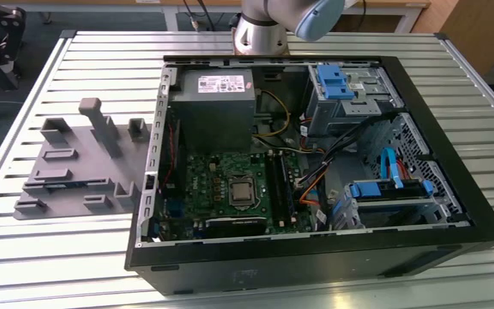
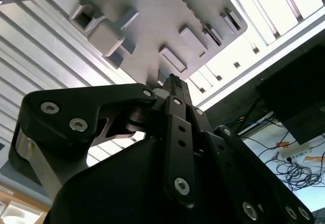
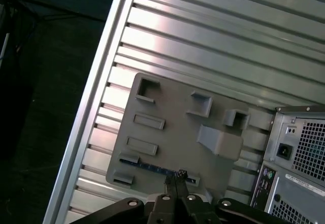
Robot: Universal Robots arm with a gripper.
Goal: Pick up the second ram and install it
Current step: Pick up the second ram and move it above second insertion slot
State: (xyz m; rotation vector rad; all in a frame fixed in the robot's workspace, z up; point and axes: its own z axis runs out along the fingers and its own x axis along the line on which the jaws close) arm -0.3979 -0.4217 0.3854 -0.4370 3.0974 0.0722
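Looking down in the first wrist view, you have the gripper (image 3: 175, 179) poised above the grey holder (image 3: 167, 115), fingers seemingly together on nothing, though the tips are partly hidden. The second ram (image 3: 152, 167) stands on edge in a slot of that holder, likely so its top edge offers a pinch; it shows as a thin, dark, long strip.
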